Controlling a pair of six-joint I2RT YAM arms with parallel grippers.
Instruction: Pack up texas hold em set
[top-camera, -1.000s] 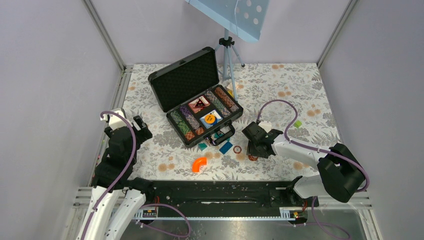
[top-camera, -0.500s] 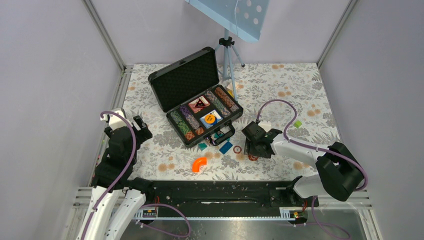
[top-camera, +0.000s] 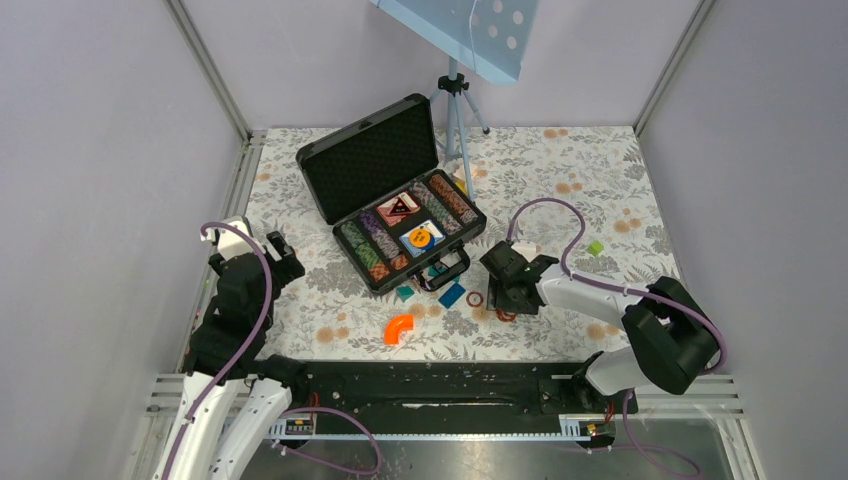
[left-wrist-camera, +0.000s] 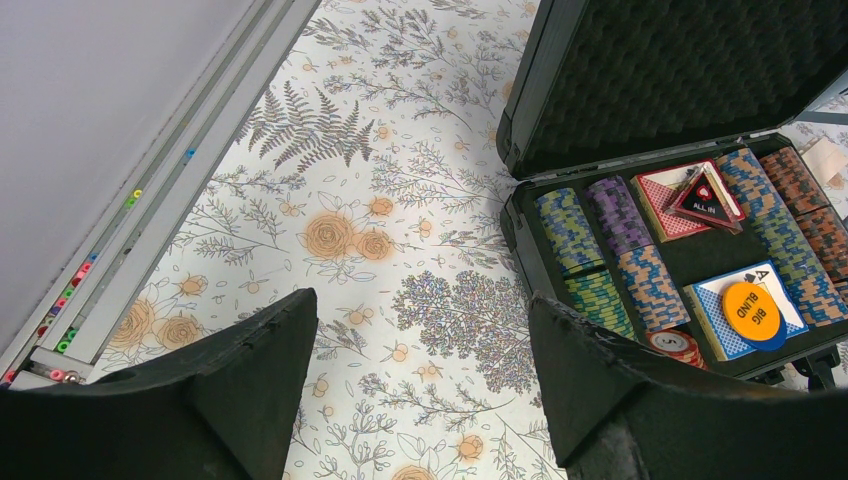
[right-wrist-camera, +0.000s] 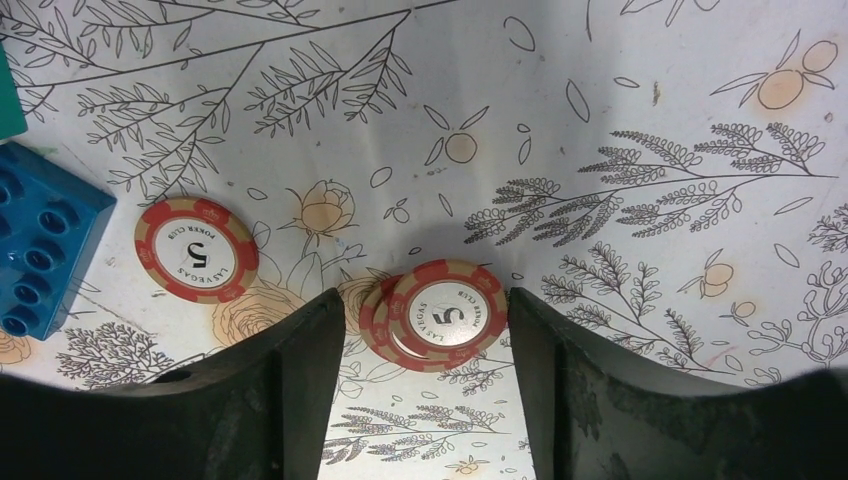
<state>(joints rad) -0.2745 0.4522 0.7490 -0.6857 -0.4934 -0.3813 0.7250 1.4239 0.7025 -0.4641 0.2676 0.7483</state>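
Floral table (top-camera: 600, 180) with two overlapping red poker chips (right-wrist-camera: 447, 312) lying flat near the open briefcase (top-camera: 370, 165), the released right hand (right-wrist-camera: 425, 303) straddling them; thin, stiff, slippery discs, likely best pinched across their rims.

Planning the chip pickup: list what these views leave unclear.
- Right wrist: chip count of the stack; only its top face shows.
- Right wrist: blue block, cut by the left edge.
- Top: stack largely hidden by the right gripper.
- Left wrist: right end of the case, cut by the frame edge.
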